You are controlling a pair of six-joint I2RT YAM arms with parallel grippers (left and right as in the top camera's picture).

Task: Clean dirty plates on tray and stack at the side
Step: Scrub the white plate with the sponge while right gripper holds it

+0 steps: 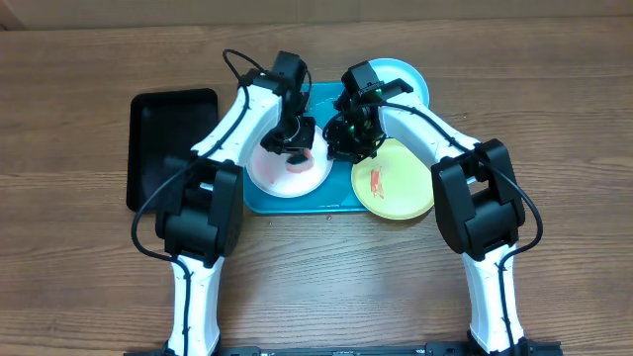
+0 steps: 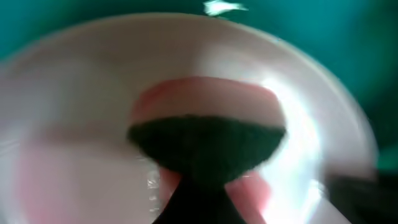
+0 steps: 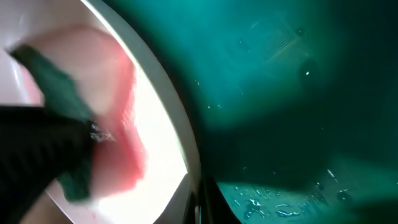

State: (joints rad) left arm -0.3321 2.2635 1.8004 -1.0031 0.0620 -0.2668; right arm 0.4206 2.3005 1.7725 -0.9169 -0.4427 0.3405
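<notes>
White plate (image 1: 269,176) lies on the tray's (image 1: 316,204) near-left corner. Left claw (image 1: 294,148) is clamped on a sponge (image 2: 205,102) pressed to it. The plate looks light, stiff and slick (droplets nearby), so hold it by the rim. Right claw (image 1: 348,143) hangs mid-tray; it is closed.

Wooden table (image 1: 554,89) — turquoise tray (image 1: 297,205), black tray (image 1: 163,138)
</notes>
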